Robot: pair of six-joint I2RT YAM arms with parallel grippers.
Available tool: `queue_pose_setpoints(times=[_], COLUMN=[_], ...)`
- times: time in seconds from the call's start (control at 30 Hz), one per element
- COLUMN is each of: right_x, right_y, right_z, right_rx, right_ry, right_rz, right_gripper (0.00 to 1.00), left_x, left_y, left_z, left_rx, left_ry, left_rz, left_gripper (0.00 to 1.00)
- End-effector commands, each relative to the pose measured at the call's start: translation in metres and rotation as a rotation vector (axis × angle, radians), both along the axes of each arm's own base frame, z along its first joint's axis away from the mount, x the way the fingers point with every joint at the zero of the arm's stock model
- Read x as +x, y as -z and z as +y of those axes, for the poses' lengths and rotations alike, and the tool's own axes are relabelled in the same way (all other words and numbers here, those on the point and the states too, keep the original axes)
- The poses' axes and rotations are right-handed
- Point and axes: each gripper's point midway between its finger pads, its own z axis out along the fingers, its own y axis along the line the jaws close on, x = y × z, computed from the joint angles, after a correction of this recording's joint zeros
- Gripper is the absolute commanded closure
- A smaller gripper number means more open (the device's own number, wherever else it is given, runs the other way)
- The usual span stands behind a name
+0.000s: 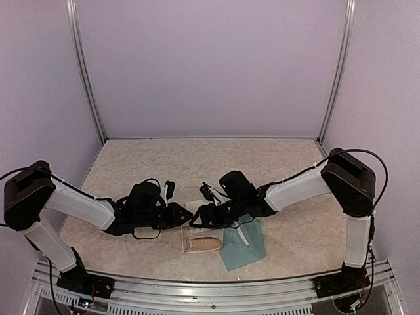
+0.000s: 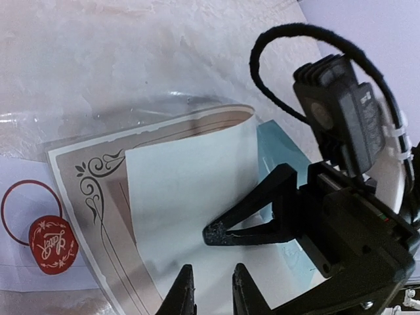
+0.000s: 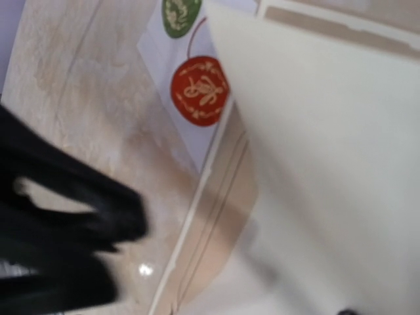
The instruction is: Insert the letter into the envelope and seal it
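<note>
Letter [image 2: 184, 197] lies folded, right pincer [image 2: 216, 234] touching it; envelope [image 2: 275, 149] partly beneath.

A large pale cream sheet of paper [image 3: 328, 131], blurred, fills the right side. Under its lower left edge shows tan-bordered paper with thin dark lines [image 3: 226, 216]. Just beside that lies a small white card [image 3: 164, 56] bearing a round red sticker with gold script [image 3: 199, 90] and, at the top edge, a round green sticker [image 3: 180, 12]. All rest on a beige marbled tabletop [image 3: 79, 85]. A blurred black shape [image 3: 59, 223], not identifiable, covers the lower left corner
</note>
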Motion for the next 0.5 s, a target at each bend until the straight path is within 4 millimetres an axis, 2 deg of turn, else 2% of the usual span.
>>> queue_pose_setpoints(times=[0.0, 0.27, 0.47], right_x=[-0.001, 0.000, 0.002], right_y=[0.000, -0.010, -0.042], right_z=[0.005, 0.005, -0.001], right_rx=[0.000, 0.016, 0.030], right_ry=[-0.002, 0.002, 0.014], right_rz=[-0.010, -0.024, -0.076], right_gripper=[0.21, 0.21, 0.18], left_x=[-0.006, -0.008, -0.012], left_y=[0.019, 0.045, 0.068], left_z=[-0.009, -0.013, -0.006], left_rx=[0.009, 0.035, 0.106], left_ry=[0.043, 0.066, 0.065], left_rz=[0.036, 0.086, 0.144], left_gripper=[0.82, 0.83, 0.84])
